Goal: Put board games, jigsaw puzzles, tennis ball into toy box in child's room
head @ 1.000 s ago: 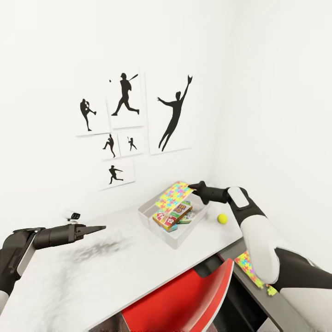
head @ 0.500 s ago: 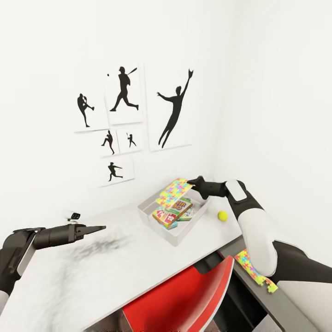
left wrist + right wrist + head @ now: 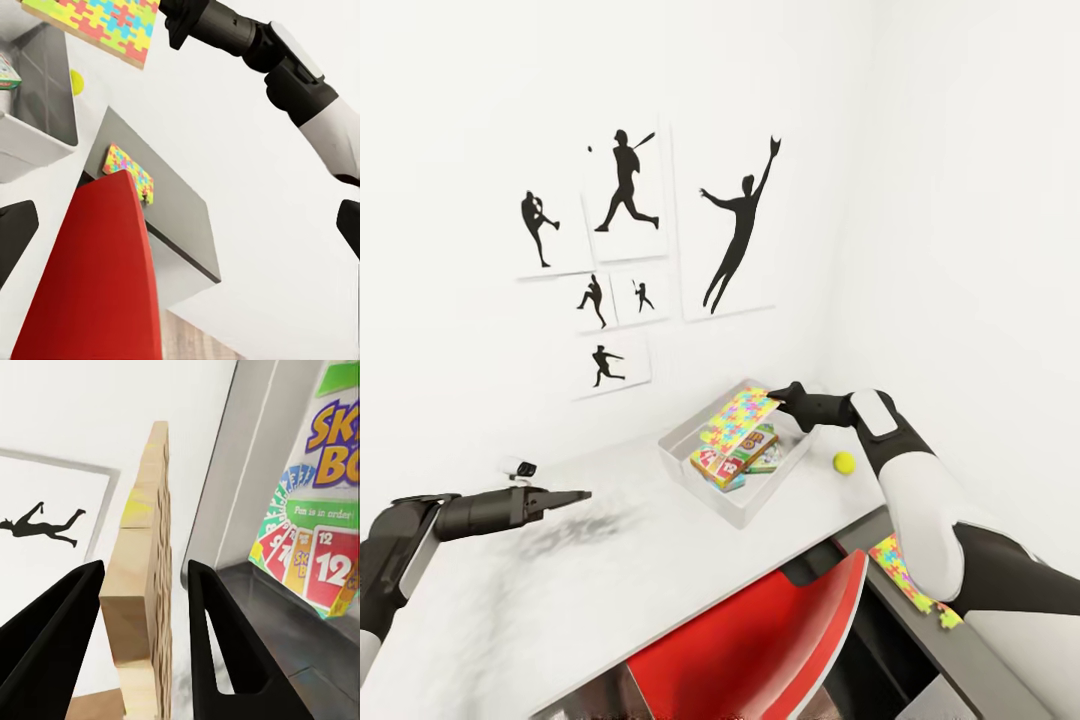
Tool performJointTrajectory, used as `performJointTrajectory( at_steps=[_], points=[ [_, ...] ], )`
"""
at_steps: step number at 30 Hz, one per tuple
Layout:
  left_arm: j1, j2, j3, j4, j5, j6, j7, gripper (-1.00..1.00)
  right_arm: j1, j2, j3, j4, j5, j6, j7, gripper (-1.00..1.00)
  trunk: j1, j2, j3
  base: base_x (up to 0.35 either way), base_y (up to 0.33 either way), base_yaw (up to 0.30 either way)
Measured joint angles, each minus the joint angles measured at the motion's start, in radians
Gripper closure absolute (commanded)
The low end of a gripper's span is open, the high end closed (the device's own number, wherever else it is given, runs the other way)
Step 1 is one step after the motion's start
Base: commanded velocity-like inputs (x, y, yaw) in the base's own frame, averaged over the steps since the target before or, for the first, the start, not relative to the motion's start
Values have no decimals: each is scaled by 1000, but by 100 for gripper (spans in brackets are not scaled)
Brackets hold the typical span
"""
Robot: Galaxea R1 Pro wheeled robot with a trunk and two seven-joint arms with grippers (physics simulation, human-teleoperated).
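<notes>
Right now, right gripper (image 3: 778, 396) pinching jigsaw puzzle (image 3: 738, 421) over toy box (image 3: 682, 463)

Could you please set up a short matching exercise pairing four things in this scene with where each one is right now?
Things:
1. tennis ball
2. Skip-Bo game
3. jigsaw held by the right gripper
4. second jigsaw

Places:
A. inside the toy box
B. on the lower dark grey desk section
C. held above the toy box
D. on the white tabletop beside the toy box

Pairs: 1-D, 2-A, 3-C, 4-B
</notes>
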Motion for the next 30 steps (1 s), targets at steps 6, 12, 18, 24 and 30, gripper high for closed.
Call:
performJointTrajectory(
  at_steps=[6, 12, 18, 24, 30],
  points=[
    [0, 0, -4, 0, 1, 3, 0, -100, 4, -1, 0, -10, -3, 4, 3, 100, 0, 0, -10, 0, 0, 0],
    [0, 2, -1, 0, 1, 3, 0, -100, 4, 7, 1, -11, -2, 5, 3, 100, 0, 0, -20, 0, 0, 0],
    [0, 1, -2, 0, 0, 2, 0, -100, 4, 9, 1, -11, -1, 9, 2, 100, 0, 0, -30, 0, 0, 0],
    [0, 1, -3, 0, 0, 2, 0, -100, 3, 6, 0, -11, 0, 10, 2, 100, 0, 0, -40, 0, 0, 0],
    [1, 1, -2, 0, 0, 2, 0, -100, 2, -2, 1, -13, 0, 11, 2, 100, 0, 0, -49, 0, 0, 0]
  ],
)
